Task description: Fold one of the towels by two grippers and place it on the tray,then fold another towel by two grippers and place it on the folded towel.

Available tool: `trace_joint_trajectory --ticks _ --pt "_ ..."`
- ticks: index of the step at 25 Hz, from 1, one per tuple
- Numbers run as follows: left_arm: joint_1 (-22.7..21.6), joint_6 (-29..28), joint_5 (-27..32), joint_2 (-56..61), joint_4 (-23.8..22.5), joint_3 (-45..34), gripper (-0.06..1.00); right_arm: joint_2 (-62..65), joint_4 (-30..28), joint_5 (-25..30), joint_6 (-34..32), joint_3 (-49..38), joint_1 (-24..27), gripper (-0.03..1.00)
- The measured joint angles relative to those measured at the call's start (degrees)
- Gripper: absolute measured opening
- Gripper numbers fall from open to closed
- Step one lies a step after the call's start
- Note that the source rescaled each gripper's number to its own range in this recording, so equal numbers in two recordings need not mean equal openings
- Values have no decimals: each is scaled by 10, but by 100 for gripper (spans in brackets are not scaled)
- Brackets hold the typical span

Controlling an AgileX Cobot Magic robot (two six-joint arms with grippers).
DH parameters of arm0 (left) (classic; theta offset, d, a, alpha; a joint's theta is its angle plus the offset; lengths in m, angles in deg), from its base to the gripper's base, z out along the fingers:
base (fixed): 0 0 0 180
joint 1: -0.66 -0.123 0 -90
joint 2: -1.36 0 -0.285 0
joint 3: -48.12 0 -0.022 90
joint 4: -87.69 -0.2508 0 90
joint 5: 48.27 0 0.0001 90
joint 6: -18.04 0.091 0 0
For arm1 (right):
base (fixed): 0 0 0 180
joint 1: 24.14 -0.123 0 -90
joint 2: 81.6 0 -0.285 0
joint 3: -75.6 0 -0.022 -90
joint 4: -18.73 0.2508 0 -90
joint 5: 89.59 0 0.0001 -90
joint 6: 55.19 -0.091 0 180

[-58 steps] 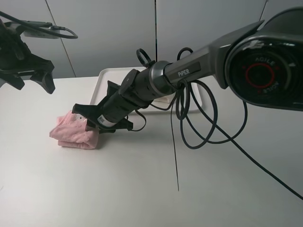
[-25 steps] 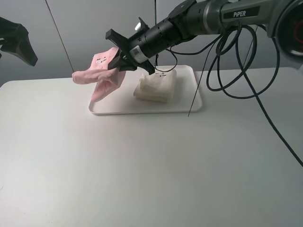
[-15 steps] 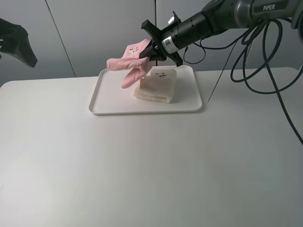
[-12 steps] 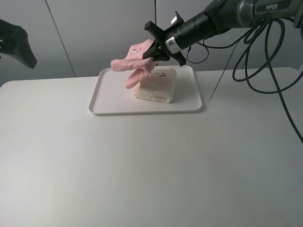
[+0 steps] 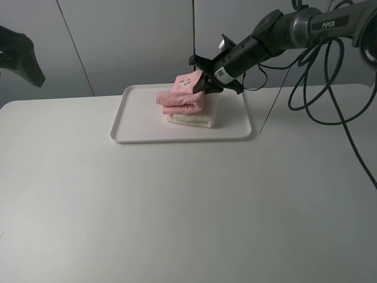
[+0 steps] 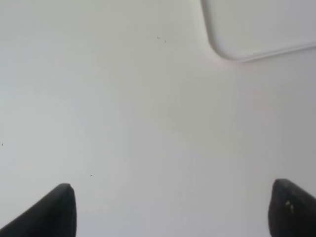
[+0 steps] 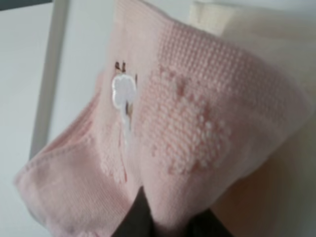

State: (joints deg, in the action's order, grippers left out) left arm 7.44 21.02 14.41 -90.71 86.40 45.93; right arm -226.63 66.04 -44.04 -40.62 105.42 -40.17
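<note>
- Two grippers show in the high view: the left gripper hangs at the far left edge, raised above the white table and well apart from everything else
- Seen from the left wrist, only the two dark fingertips appear, standing wide apart with nothing between them, over bare table with a rounded corner of the tray beyond
- Next, going right, the white tray lies flat on the far half of the table, its long side running across the view
- On the right half of the tray sits the folded cream towel, and the folded pink towel rests directly on top of it, its far end slightly lifted
- Right of the stack, the right gripper reaches in from the upper right and touches the far right edge of the pink towel
- From the right wrist, the pink towel fills the view, a small white embroidered motif on it, the cream towel beneath and beyond; dark jaws pinch a fold of pink cloth, so the claw is closed narrowly on that towel
- Farthest right, black cables loop down from the right arm over the table
</note>
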Motion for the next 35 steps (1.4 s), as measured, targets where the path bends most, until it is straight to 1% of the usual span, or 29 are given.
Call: trace_joint_trajectory --ticks 2,3,4,6,7,8,9,11,12,14,18,22,24,27,29,32,35 --pt "0 0 2 0 0 0 99 -1 -34 -5 -20 0 0 8" --pt "0 0 2 0 0 0 99 -1 -50 -7 -24 0 0 11" --pt "0 0 2 0 0 0 99 -1 -60 -8 -26 0 0 21" --pt "0 0 4 0 0 0 99 -1 -73 -12 -22 0 0 54" --pt "0 0 5 0 0 0 99 -1 -77 -12 -20 0 0 76" --pt "0 0 5 0 0 0 99 -1 -78 -12 -19 0 0 90" --pt "0 0 6 0 0 0 99 -1 -78 -9 -18 0 0 96" --pt "0 0 7 0 0 0 99 0 -82 -2 -14 0 0 99" --pt "0 0 7 0 0 0 99 4 -93 6 -13 0 0 99" --pt "0 0 11 0 1 0 99 21 -119 18 -11 0 0 100" --pt "0 0 15 1 1 0 99 99 -180 22 -13 0 0 100" --pt "0 0 15 6 1 0 99 200 -295 29 -44 -1 0 100" --pt "0 2 14 15 1 -8 99 251 -356 30 -55 -22 0 100" --pt "0 4 -8 45 0 -42 99 341 -431 28 -87 -95 0 100" --pt "0 4 -25 76 -1 -79 99 400 -465 14 -108 -173 0 100" --pt "0 4 -49 135 2 -150 99 502 -483 -6 -127 -294 0 100" --pt "0 2 -61 202 21 -210 99 616 -484 -11 -136 -397 0 100"
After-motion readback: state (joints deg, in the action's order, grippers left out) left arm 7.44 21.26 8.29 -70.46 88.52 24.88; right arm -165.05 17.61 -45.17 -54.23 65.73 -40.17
